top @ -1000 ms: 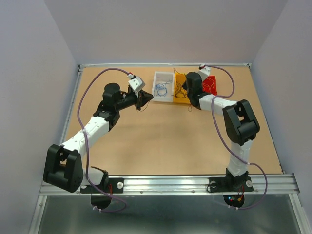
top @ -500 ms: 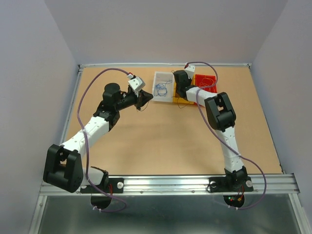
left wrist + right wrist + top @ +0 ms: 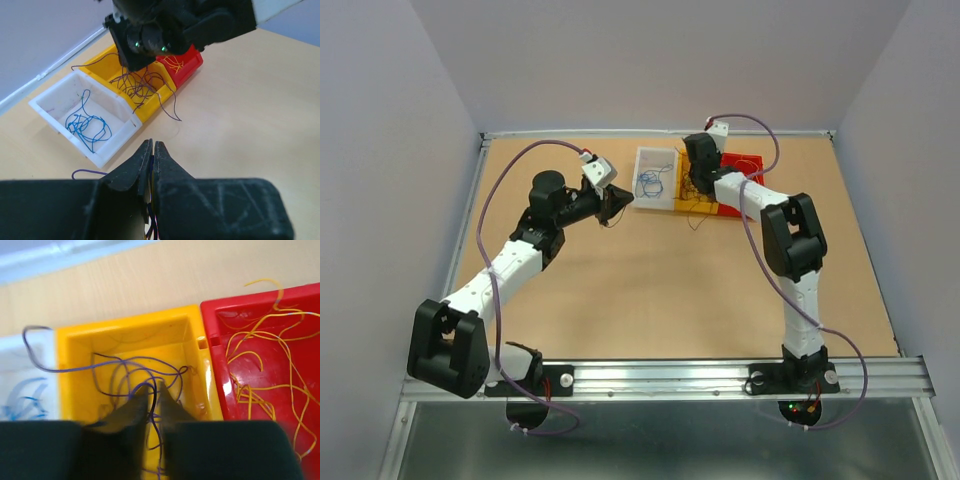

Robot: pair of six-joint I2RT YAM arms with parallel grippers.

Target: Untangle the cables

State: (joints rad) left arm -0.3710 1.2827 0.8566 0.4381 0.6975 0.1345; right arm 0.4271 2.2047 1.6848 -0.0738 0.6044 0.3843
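My left gripper is shut on a few thin cables, dark blue and yellow, pinched between its jaws in the left wrist view. It hovers over the table just to the left of the white bin. Blue cables lie in that bin. My right gripper hangs over the yellow bin among dark purple cables. Its jaws stand a narrow gap apart with one purple strand running through. Yellow-orange cables lie in the red bin.
The three bins stand in a row at the back of the table: white, yellow, red. One purple strand hangs over the yellow bin's front onto the table. Another strand hangs from my left gripper by the white bin.
My right arm has moved down a little, its gripper now pointing down into the yellow bin. The left arm has barely moved.
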